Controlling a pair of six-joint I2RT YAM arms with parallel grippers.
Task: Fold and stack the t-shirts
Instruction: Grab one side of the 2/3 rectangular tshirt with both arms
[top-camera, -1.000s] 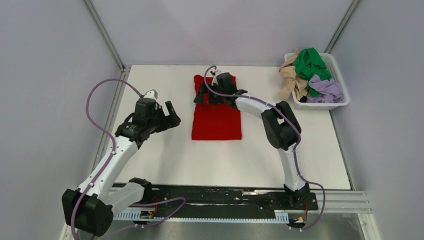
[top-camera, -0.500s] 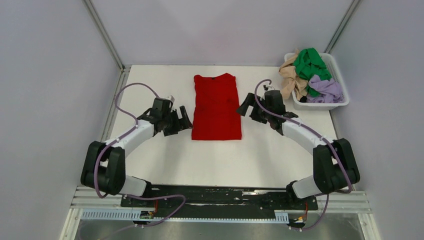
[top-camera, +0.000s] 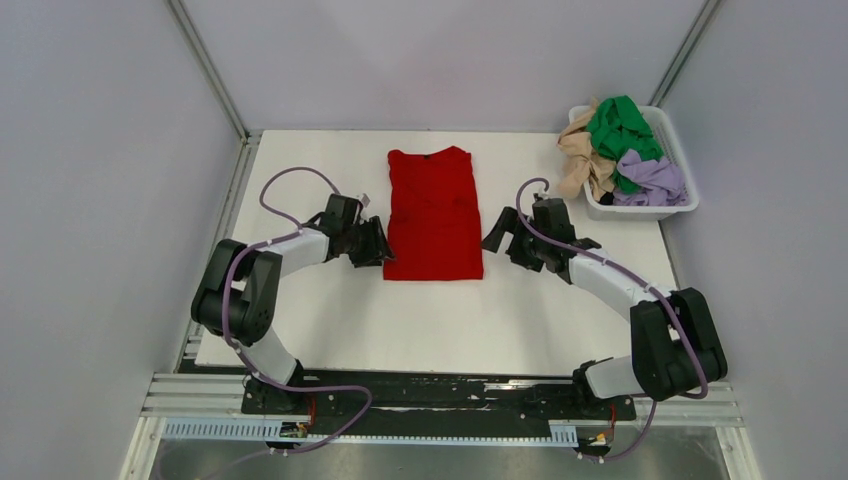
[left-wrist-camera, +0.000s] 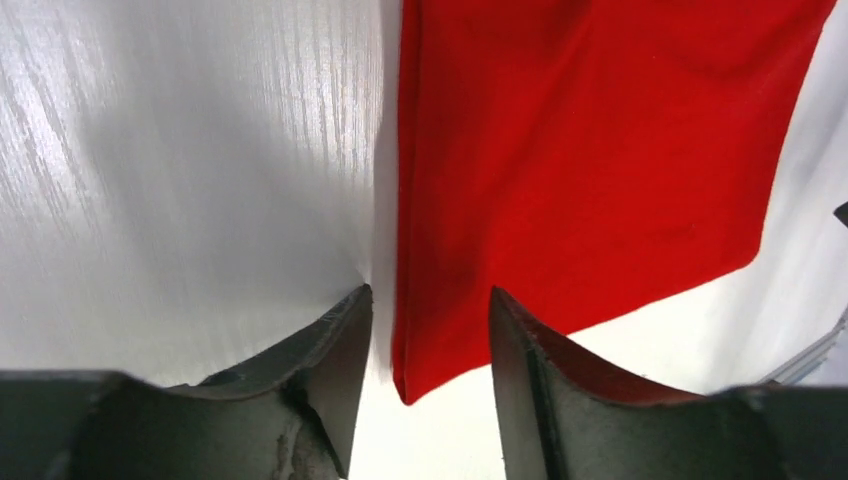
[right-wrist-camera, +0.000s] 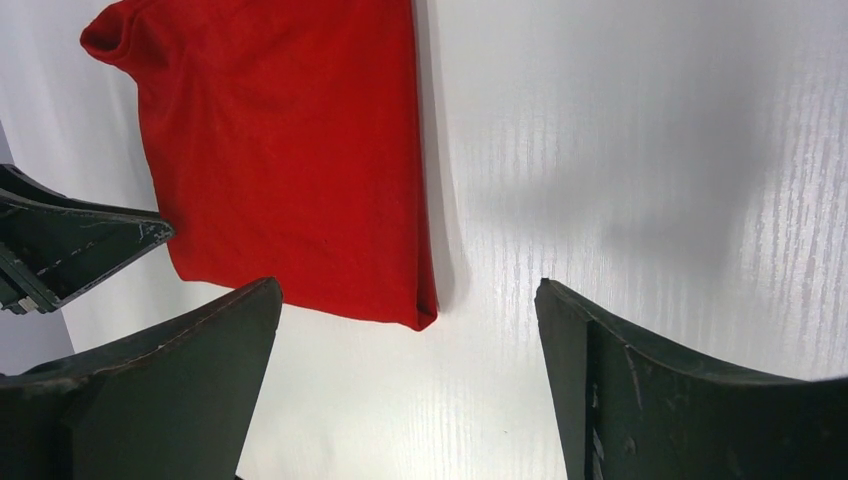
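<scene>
Arms moved beside the red t-shirt (top-camera: 433, 215); left fingers (left-wrist-camera: 330, 360) narrowing astride its near corner, right fingers (right-wrist-camera: 180, 360) spread: pinch both layers.

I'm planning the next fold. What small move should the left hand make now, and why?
Probably close the left hand on the near-left corner of the flat red cloth t-shirt: that corner lies between its parted fingers, and the open right hand hovers beside the opposite near corner.
</scene>
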